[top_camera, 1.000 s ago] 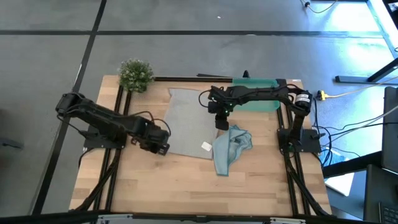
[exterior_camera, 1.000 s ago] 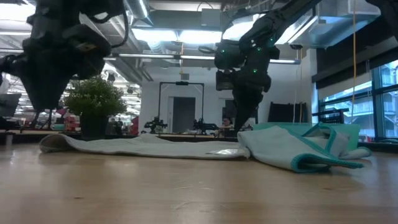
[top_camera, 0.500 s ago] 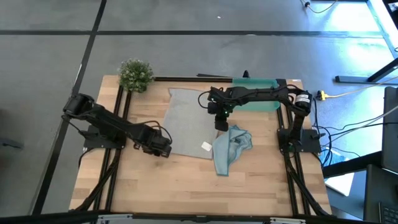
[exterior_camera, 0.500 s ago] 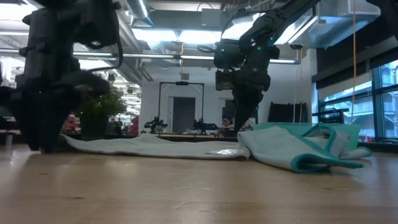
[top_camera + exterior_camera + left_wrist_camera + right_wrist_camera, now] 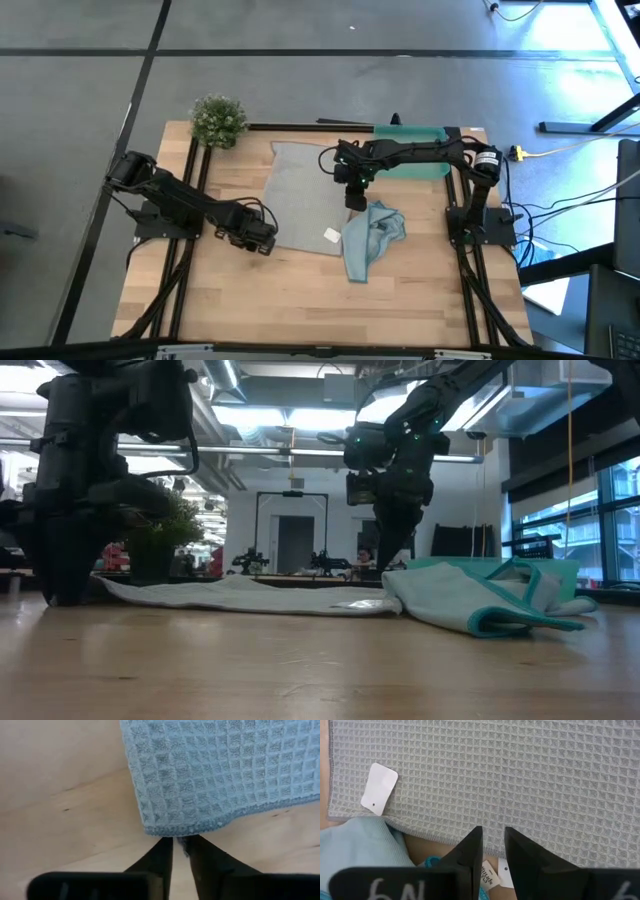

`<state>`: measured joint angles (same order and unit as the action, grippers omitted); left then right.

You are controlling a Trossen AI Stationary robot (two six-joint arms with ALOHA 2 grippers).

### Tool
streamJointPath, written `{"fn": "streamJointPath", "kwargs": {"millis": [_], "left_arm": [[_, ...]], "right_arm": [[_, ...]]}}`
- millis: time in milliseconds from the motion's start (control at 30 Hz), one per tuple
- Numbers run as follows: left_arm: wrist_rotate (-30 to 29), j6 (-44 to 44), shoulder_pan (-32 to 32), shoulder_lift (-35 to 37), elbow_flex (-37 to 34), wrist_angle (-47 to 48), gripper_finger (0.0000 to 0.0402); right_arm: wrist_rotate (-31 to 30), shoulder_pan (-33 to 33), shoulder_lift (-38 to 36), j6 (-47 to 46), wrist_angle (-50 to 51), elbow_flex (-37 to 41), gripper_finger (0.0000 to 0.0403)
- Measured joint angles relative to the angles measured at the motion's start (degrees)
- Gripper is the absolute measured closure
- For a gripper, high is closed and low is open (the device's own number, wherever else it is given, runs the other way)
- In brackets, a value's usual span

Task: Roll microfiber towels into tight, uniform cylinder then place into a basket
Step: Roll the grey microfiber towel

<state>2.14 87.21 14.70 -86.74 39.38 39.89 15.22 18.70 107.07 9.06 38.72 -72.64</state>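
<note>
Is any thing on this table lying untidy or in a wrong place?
Yes. The light blue microfiber towel with teal edging lies crumpled in a heap beside the flat pale grey waffle-weave towel, its edge overlapping the grey one's corner. Neither is rolled, and both are outside the teal-green plastic basket.

Grey towel (image 5: 520,780): waffle-weave cloth, matt, stitched hem, with a smooth white paper-like tag (image 5: 379,788). Light blue towel (image 5: 372,238): softer, finer cloth with a teal bound edge. Counter (image 5: 55,795): pale wood, visible grain, smooth with low sheen. My left hand (image 5: 179,857): matt black fingers, plastic-looking. Basket (image 5: 425,150): teal plastic, smooth. Frame rails (image 5: 190,200): black, look like metal.
</note>
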Motion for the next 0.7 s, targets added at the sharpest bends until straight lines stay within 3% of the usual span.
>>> {"fn": "streamJointPath", "kwargs": {"millis": [133, 300, 400, 700], "left_arm": [[-0.3, -1.5, 0.0, 0.0, 0.0, 0.7, 0.0393], [-1.3, -2.6, 0.0, 0.2, 0.3, 2.5, 0.0399], [-3.5, -3.7, -0.1, 1.3, 1.3, 7.9, 0.0399], [-6.2, -9.5, -0.2, 6.9, 4.2, 25.2, 0.0401]], "right_arm": [[0.0, -0.9, 0.0, 0.0, 0.0, 0.0, 0.0320], [1.3, -2.7, -0.3, 0.1, 1.0, 0.0, 0.0320], [4.1, -4.2, -1.6, 0.2, 1.3, 0.0, 0.0320], [5.1, -11.8, -4.9, 7.6, -0.1, 0.0, 0.0320]]}}
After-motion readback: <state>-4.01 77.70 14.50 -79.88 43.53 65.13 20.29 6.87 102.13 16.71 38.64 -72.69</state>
